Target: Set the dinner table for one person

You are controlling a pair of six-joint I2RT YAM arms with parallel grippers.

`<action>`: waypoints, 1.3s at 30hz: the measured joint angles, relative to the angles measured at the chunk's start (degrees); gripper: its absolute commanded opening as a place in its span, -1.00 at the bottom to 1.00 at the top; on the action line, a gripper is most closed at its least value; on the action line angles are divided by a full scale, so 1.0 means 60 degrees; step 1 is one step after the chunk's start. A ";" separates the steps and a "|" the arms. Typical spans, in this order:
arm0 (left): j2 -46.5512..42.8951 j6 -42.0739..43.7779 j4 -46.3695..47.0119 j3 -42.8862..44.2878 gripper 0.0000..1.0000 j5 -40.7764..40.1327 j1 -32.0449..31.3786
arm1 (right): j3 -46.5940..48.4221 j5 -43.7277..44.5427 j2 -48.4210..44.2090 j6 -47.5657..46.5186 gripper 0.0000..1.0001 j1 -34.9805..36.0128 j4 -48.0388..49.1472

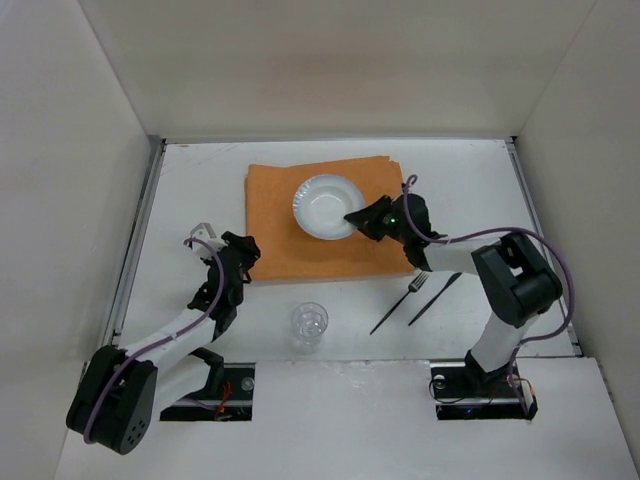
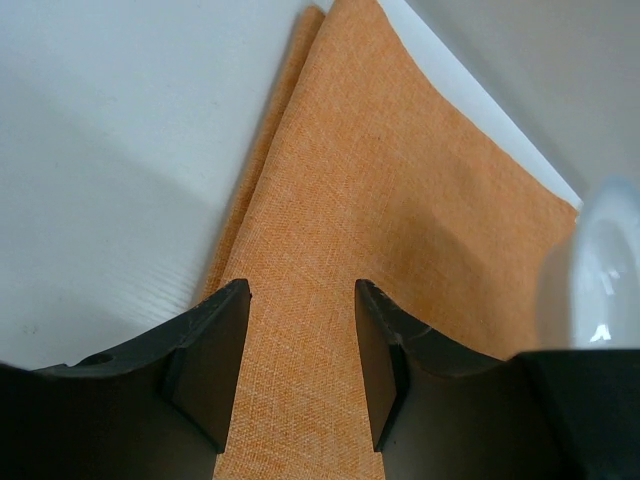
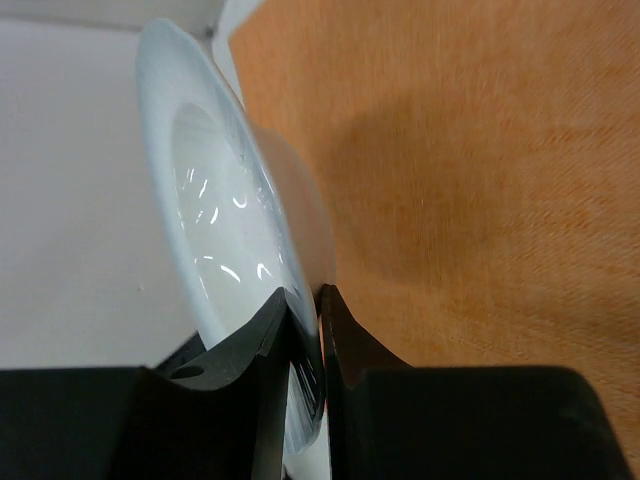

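Observation:
An orange cloth (image 1: 290, 225) lies on the white dinner table (image 1: 200, 180). A white bowl-like plate (image 1: 325, 205) is held in the air above the cloth's middle. My right gripper (image 1: 355, 218) is shut on the plate's near right rim; in the right wrist view the rim (image 3: 235, 220) runs between the gripper's (image 3: 303, 295) jaws. My left gripper (image 1: 250, 250) is open over the cloth's left near edge; the left wrist view shows bare cloth (image 2: 380, 190) between the gripper's (image 2: 300, 290) jaws. A fork (image 1: 400, 300) and a knife (image 1: 435, 297) lie right of centre. A clear glass (image 1: 309, 323) stands near the front.
Metal rails run along the table's left side (image 1: 140, 230) and right side (image 1: 535, 220). White walls enclose the table on three sides. The arm bases (image 1: 480, 390) sit at the near edge.

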 measured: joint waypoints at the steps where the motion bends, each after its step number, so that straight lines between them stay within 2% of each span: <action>1: -0.0073 -0.0004 0.0000 -0.0015 -0.12 -0.0022 0.0007 | 0.0102 -0.0029 0.0219 -0.0004 -0.82 0.0208 -0.0026; 5: -0.0109 -0.0004 -0.0011 -0.0029 -0.12 -0.0040 0.0040 | 0.0266 -0.0036 0.0812 -0.0011 -0.82 0.0568 -0.0153; 17: 0.0109 -0.0004 -0.0015 -0.0029 -0.12 -0.0036 -0.0007 | 0.0506 0.0444 0.1373 -0.0138 -0.77 0.0572 -0.0557; 19: 0.0109 -0.0007 -0.0007 -0.0029 -0.12 -0.0040 -0.0026 | 0.0550 0.0535 0.1548 -0.0164 -0.61 0.0619 -0.0678; 21: 0.0109 -0.0007 -0.0011 -0.0029 -0.12 -0.0036 -0.0018 | 0.0550 0.0670 0.1596 -0.0168 -0.29 0.0692 -0.0903; 23: 0.0109 -0.0007 -0.0011 -0.0029 -0.12 -0.0036 -0.0018 | 0.0550 0.0801 0.1588 -0.0171 -0.08 0.0790 -0.0925; 28: 0.0106 -0.0004 -0.0011 -0.0029 -0.13 -0.0040 -0.0018 | 0.0528 0.1126 0.1268 -0.0459 0.10 0.0994 -0.1151; 32: 0.0036 -0.0004 -0.0015 -0.0029 -0.12 -0.0051 -0.0022 | 0.0142 0.1508 0.0393 -0.0936 0.12 0.1107 -0.1741; 36: -0.0007 -0.0004 -0.0018 -0.0029 -0.12 -0.0047 0.0044 | -0.0827 0.1869 -0.1111 -0.1381 0.11 0.1366 -0.2481; 37: -0.0007 -0.0004 -0.0018 -0.0029 -0.12 -0.0051 0.0044 | -0.1093 0.1982 -0.1545 -0.1472 0.09 0.1483 -0.2688; 39: 0.0004 -0.0004 -0.0015 -0.0029 -0.14 -0.0058 0.0040 | -0.1606 0.2255 -0.2528 -0.1730 -0.10 0.1781 -0.3300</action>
